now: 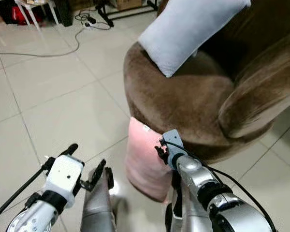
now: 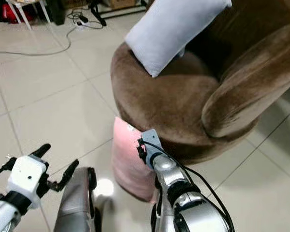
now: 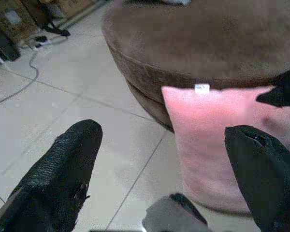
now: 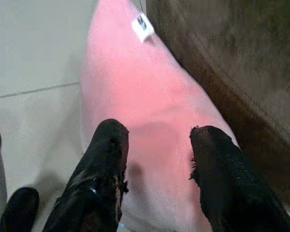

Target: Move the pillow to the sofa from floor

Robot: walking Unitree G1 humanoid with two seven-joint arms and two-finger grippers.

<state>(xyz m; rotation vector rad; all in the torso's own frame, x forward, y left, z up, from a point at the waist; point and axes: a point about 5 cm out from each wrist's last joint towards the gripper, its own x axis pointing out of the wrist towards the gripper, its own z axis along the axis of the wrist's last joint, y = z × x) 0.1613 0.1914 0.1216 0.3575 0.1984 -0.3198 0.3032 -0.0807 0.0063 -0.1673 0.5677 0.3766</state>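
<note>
A pink pillow (image 1: 141, 162) stands on its edge on the tiled floor, leaning against the base of the brown sofa (image 1: 183, 96). My right gripper (image 4: 154, 133) points down at the pillow's upper part. It is open, its two black fingers (image 4: 108, 145) spread over the pink fabric; whether they touch it I cannot tell. My left gripper (image 1: 87, 159) hangs open over bare floor to the left of the pillow, apart from it, and faces its side (image 3: 222, 140).
A pale grey-white pillow (image 1: 188, 29) leans on the sofa seat against the backrest. Cables (image 1: 63, 48) and a power strip lie on the floor at the back left beside furniture legs. My silver leg (image 1: 96, 205) shows between the arms.
</note>
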